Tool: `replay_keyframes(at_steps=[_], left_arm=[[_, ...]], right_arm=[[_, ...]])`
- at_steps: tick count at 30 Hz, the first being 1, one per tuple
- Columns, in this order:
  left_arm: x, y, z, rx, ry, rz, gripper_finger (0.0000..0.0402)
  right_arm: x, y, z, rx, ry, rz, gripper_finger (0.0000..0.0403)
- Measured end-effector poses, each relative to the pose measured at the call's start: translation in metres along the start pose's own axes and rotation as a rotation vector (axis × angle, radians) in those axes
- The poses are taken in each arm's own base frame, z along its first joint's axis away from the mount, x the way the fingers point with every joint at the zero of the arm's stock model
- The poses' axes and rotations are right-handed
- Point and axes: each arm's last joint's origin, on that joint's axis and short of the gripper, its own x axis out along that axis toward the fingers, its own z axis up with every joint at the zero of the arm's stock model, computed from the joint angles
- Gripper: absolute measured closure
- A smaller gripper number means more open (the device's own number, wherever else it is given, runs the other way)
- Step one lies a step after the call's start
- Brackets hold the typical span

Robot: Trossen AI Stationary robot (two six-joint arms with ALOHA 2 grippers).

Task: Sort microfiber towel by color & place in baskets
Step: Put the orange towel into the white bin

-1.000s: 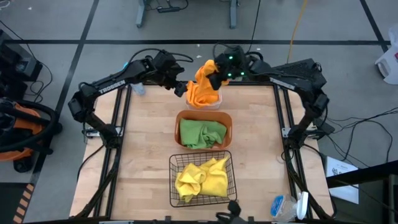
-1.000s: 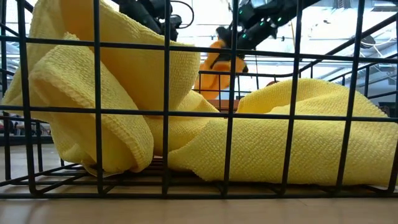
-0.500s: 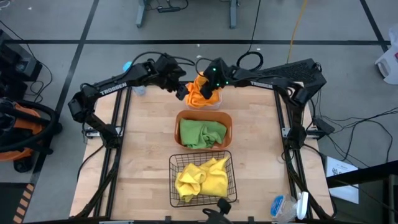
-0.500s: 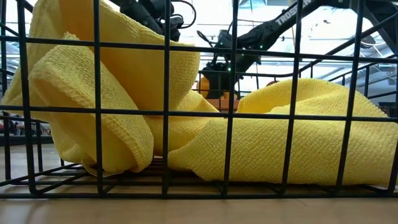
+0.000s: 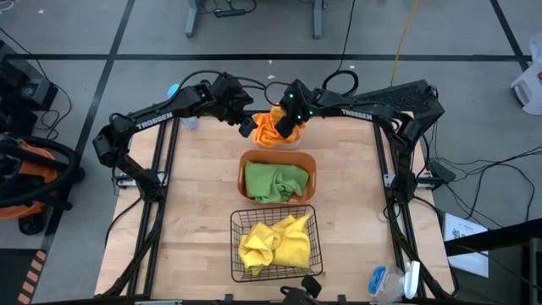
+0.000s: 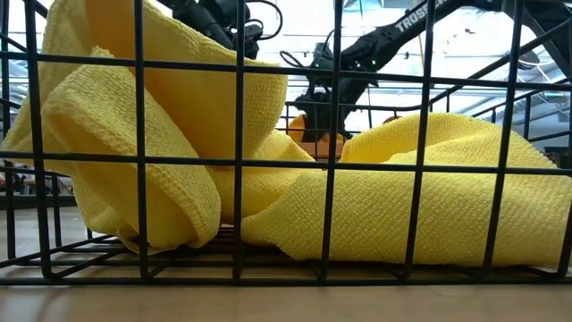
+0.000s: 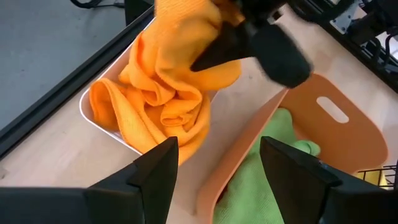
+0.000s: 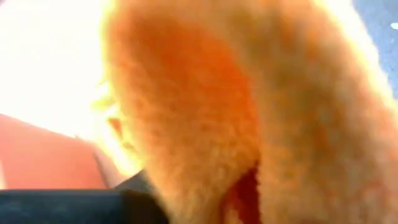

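Two grippers meeting over the white bin [image 7: 93, 115]: right gripper [image 5: 288, 121] pressing into the orange towels [image 5: 269, 129] there, fingers opening, left gripper [image 5: 247, 127] hanging spread just beside, green towels [image 5: 275, 180] lying in the orange-brown tub [image 5: 311, 163].

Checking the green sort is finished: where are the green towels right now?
In the high view, the green towels lie inside the orange-brown tub at the table's middle, between the white bin with orange towels and the wire basket of yellow ones.
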Motion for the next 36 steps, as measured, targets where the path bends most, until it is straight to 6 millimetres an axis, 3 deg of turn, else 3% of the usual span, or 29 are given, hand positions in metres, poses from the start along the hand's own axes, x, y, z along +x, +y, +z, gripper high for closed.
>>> replay_keyframes(at_steps=[10,16,21,24,32,36], left_arm=[[0.0,0.0,0.0,-0.008,0.002,0.0,0.0169],[0.0,0.0,0.0,-0.012,0.005,0.001,0.0169],[0.0,0.0,0.0,-0.013,0.005,0.0,0.0169],[0.0,0.0,0.0,-0.029,0.004,0.0,0.0169],[0.0,-0.001,0.003,-0.021,-0.033,-0.009,0.0169],[0.0,-0.001,0.004,-0.021,-0.038,-0.009,0.0169]], right_arm=[[-0.035,0.012,0.034,-0.073,-0.052,0.028,0.0151],[-0.052,0.017,0.045,-0.099,-0.054,0.058,0.0154],[-0.053,0.015,0.043,-0.078,-0.035,0.054,0.0187],[-0.053,0.017,0.043,-0.075,-0.024,0.136,0.0199],[-0.051,0.027,0.04,-0.272,-0.022,0.099,0.013],[-0.051,0.028,0.039,-0.282,-0.015,0.025,0.0156]])
